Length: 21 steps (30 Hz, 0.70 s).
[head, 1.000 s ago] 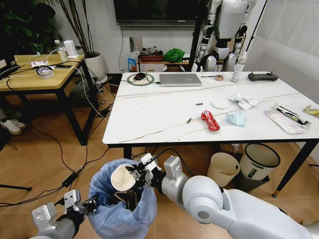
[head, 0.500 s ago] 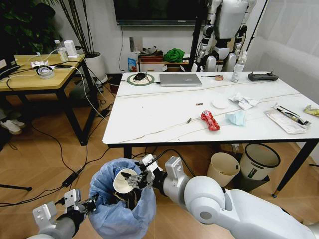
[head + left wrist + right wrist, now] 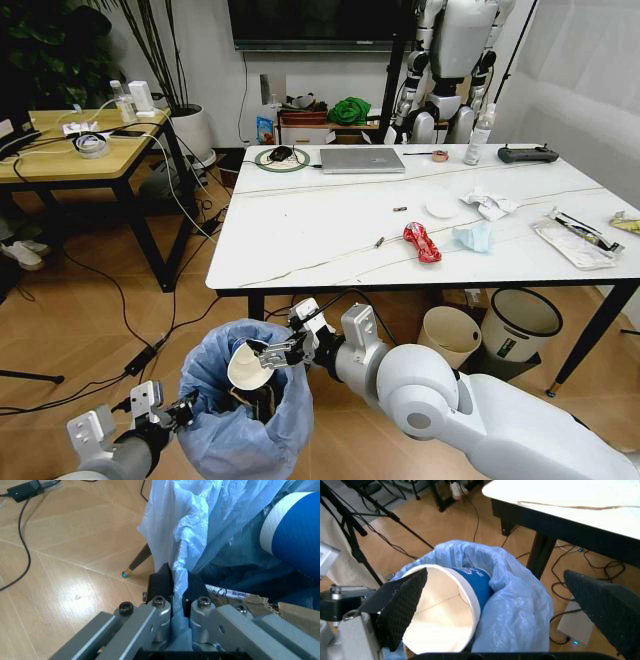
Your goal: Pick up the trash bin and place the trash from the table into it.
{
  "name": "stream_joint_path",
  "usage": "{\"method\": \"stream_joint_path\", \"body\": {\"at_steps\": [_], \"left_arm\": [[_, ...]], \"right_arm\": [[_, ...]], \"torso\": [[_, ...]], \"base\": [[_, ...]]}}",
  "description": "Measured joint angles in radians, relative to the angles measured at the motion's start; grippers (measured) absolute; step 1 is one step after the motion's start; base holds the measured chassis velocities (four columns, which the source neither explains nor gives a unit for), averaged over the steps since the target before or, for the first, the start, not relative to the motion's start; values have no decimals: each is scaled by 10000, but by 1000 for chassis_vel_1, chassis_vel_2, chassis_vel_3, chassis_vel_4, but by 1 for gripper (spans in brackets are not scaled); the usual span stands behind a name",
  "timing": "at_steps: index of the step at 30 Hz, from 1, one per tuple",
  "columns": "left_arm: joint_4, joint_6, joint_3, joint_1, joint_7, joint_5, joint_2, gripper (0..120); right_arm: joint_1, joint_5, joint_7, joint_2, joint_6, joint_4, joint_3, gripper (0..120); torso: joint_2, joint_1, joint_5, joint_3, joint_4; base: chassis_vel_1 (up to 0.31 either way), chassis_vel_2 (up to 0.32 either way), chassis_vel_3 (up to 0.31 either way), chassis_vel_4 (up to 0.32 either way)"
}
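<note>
Inside trash bin (image 3: 243,420): one paper cup (image 3: 247,366), right claw (image 3: 268,354) spread.

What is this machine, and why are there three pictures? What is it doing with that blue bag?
It is a robot with two arms. One picture comes from a camera on its head, the other two from cameras on its wrists. The left gripper pinches the plastic bag of the trash bin, holding it well above the floor. The right gripper has its jaws wide open over the bin, and a paper cup sits at the bin's mouth. On the white table more trash waits: a red wrapper, a blue face mask and white tissues.
</note>
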Motion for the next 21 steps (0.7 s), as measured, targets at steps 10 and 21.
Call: {"method": "stream_joint_path", "body": {"at_steps": [10,21], "left_arm": [[-108,7,-98,168,47,49,41,0],[-64,7,-100,65,88,99,103,0]], "right_arm": [[-304,-756,-100,-31,242,-374,276,100],[-600,-880,-92,-96,327,-536,422,100]], "torso": [[0,0,0,0,0],[0,0,0,0,0]], "base": [[0,0,0,0],[0,0,0,0]]}}
